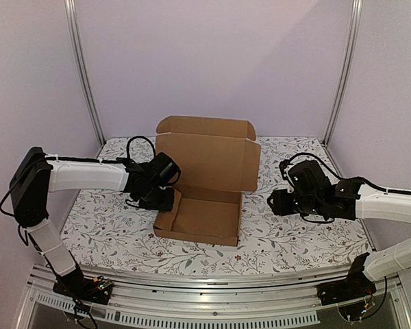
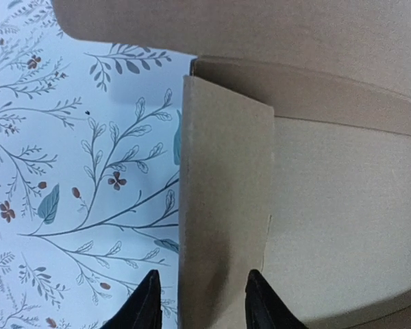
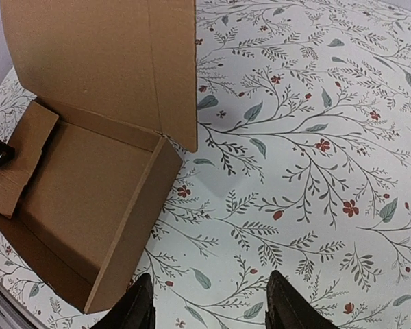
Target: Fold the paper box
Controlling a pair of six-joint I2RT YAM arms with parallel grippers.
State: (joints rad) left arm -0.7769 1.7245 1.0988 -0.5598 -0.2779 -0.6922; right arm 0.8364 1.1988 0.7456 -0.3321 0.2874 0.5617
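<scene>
Overhead, the paper box point(image 1: 204, 209) sat mid-table on the flowered cloth point(image 1: 294, 240), its lid standing upright at the back. The left gripper point(image 1: 166, 199) was at the box's left wall, and the right gripper point(image 1: 274, 203) hung apart from its right side. Through the left wrist camera, the parted fingers point(image 2: 145, 305) straddled the raised side wall point(image 2: 226, 205); whether either pad touched the cardboard was hard to tell. Through the right wrist camera, the jaws stood apart over bare cloth with nothing between them, the box lying off to their left.
</scene>
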